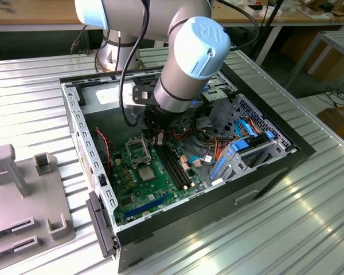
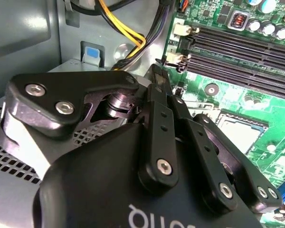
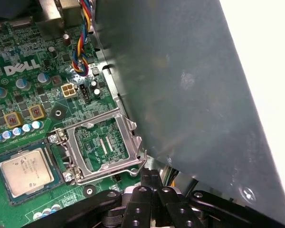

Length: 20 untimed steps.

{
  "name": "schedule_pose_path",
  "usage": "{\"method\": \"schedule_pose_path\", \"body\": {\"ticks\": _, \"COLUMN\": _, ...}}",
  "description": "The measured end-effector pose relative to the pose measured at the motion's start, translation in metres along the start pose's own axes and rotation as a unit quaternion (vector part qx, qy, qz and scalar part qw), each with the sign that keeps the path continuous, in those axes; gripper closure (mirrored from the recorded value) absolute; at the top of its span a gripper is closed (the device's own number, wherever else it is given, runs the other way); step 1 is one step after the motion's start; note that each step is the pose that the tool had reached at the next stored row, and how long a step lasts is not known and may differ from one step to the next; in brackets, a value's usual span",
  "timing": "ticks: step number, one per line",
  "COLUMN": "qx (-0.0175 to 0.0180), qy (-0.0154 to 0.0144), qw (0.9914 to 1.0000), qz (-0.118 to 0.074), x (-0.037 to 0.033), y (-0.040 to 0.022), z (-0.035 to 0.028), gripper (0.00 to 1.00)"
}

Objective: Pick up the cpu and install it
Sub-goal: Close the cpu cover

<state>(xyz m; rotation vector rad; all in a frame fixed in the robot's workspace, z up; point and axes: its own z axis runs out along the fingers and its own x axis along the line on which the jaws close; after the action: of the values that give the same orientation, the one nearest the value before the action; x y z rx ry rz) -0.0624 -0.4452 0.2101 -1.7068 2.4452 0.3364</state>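
Observation:
The cpu (image 3: 26, 173), a square silver chip, lies flat in its socket on the green motherboard (image 1: 132, 183); it also shows as the cpu (image 1: 147, 172) in the exterior view and the cpu (image 2: 241, 129) in the second wrist view. The socket's metal load plate (image 3: 104, 147) is swung open beside it. My gripper (image 3: 152, 176) hangs inside the computer case, just past the open load plate's edge and apart from the cpu. Its black fingers (image 2: 157, 102) are pressed together with nothing between them. In the exterior view the gripper (image 1: 153, 136) sits low under the arm's wrist.
A grey metal housing (image 3: 204, 95) rises close beside the gripper. Memory slots (image 1: 176, 167), loose cables (image 1: 200, 140) and a drive cage with blue latches (image 1: 246, 150) fill the case's right side. A grey fixture (image 1: 23, 195) stands on the ribbed table at the exterior view's left.

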Motion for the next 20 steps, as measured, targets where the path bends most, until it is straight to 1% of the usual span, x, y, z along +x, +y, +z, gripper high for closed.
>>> {"method": "schedule_pose_path", "body": {"ticks": 3, "qx": -0.0005, "qy": -0.0015, "qw": 1.0, "qz": 0.0, "x": 0.0008, "y": 0.0008, "z": 0.0016, "gripper": 0.89}}
{"method": "schedule_pose_path", "body": {"ticks": 8, "qx": -0.0012, "qy": -0.0031, "qw": 0.99999, "qz": 0.0, "x": 0.0011, "y": 0.0015, "z": 0.0017, "gripper": 0.89}}
{"method": "schedule_pose_path", "body": {"ticks": 14, "qx": -0.0012, "qy": -0.0029, "qw": 0.99999, "qz": 0.0, "x": 0.0012, "y": 0.0017, "z": 0.0017, "gripper": 0.89}}
{"method": "schedule_pose_path", "body": {"ticks": 15, "qx": -0.0005, "qy": 0.0009, "qw": 1.0, "qz": 0.0, "x": 0.001, "y": 0.0017, "z": 0.0012, "gripper": 0.89}}
{"method": "schedule_pose_path", "body": {"ticks": 16, "qx": -0.0017, "qy": 0.0029, "qw": 0.99999, "qz": 0.001, "x": 0.0006, "y": 0.0019, "z": -0.0004, "gripper": 0.89}}
{"method": "schedule_pose_path", "body": {"ticks": 17, "qx": -0.0027, "qy": 0.0061, "qw": 0.99998, "qz": 0.001, "x": 0.0002, "y": 0.0021, "z": -0.0018, "gripper": 0.89}}
{"method": "schedule_pose_path", "body": {"ticks": 18, "qx": -0.0034, "qy": 0.0156, "qw": 0.99987, "qz": 0.003, "x": -0.0001, "y": 0.0022, "z": -0.0037, "gripper": 0.89}}
{"method": "schedule_pose_path", "body": {"ticks": 19, "qx": -0.0034, "qy": 0.0169, "qw": 0.99985, "qz": 0.003, "x": -0.0004, "y": 0.0023, "z": -0.0046, "gripper": 0.89}}
{"method": "schedule_pose_path", "body": {"ticks": 20, "qx": -0.0034, "qy": 0.0174, "qw": 0.99984, "qz": 0.003, "x": -0.0005, "y": 0.0024, "z": -0.0051, "gripper": 0.89}}
